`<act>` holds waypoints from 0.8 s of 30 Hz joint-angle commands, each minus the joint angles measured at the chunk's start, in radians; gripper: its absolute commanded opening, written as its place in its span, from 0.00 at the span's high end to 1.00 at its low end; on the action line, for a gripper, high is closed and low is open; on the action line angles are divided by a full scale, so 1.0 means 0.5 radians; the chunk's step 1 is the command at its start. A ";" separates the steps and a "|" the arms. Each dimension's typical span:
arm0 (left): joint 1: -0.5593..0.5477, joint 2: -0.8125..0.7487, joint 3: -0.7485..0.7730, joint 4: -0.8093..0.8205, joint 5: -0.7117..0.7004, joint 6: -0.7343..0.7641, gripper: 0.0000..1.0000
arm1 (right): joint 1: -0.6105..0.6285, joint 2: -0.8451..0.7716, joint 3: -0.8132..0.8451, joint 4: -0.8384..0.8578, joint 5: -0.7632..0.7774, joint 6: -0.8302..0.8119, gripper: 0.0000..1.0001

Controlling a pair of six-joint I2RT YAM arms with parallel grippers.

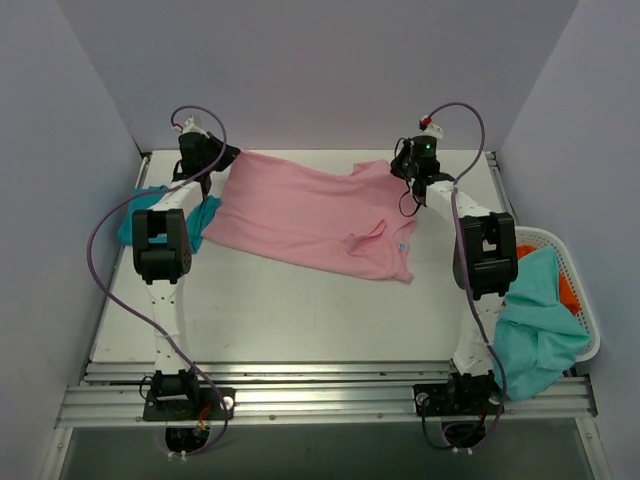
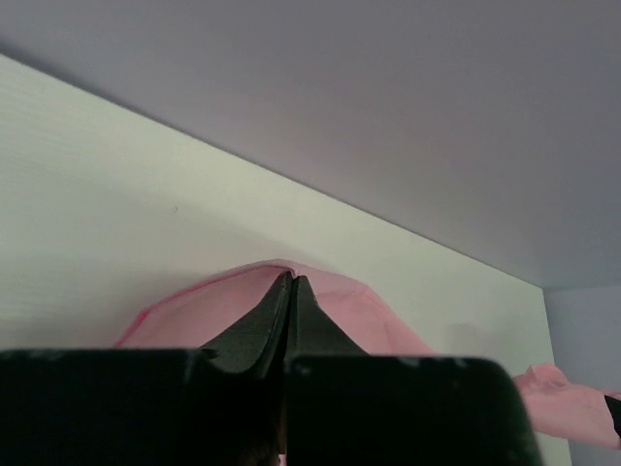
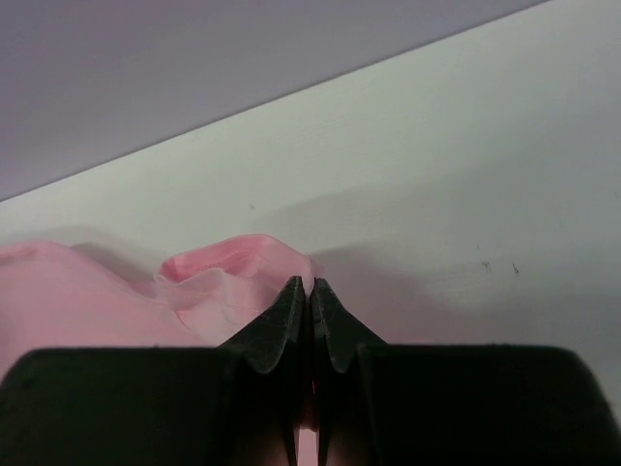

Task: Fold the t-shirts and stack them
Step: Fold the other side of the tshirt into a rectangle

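The large light pink cotton t-shirt (image 1: 300,215) lies spread across the middle of the white surface (image 1: 300,320). At its far corners, the left claw (image 2: 293,283) and right claw (image 3: 309,287) are each pressed together, pinching pink fabric (flattening or first fold, apparently). The next move calls for letting go of both corners.

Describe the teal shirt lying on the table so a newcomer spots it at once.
Look along the left edge of the table, beside the pink t-shirt. A bunched teal t-shirt lies there, partly under the left arm. The other teal cloth hangs over the white basket on the right.
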 commanded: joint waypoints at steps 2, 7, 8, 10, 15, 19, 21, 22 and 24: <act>0.090 -0.166 -0.189 0.212 0.131 0.057 0.98 | -0.011 -0.208 -0.131 0.064 0.016 -0.028 1.00; 0.133 -0.304 -0.474 0.359 0.174 0.026 0.98 | 0.016 -0.355 -0.334 0.101 0.010 -0.028 1.00; 0.139 -0.346 -0.514 0.411 0.177 0.026 0.98 | 0.020 -0.404 -0.364 0.107 0.013 -0.028 1.00; 0.145 -0.387 -0.591 0.433 0.183 0.035 0.98 | 0.041 -0.450 -0.447 0.119 0.019 -0.034 1.00; 0.170 -0.494 -0.794 0.513 0.214 0.020 0.98 | 0.099 -0.585 -0.570 0.101 0.059 -0.046 1.00; 0.182 -0.552 -0.898 0.537 0.238 0.029 0.98 | 0.154 -0.677 -0.690 0.113 0.092 -0.043 1.00; 0.194 -0.583 -0.971 0.556 0.241 0.032 0.98 | 0.194 -0.723 -0.772 0.125 0.108 -0.034 1.00; 0.197 -0.592 -0.999 0.571 0.245 0.026 0.98 | 0.207 -0.739 -0.800 0.131 0.108 -0.034 1.00; 0.213 -0.629 -1.094 0.620 0.251 0.008 0.98 | 0.246 -0.779 -0.892 0.153 0.178 -0.022 1.00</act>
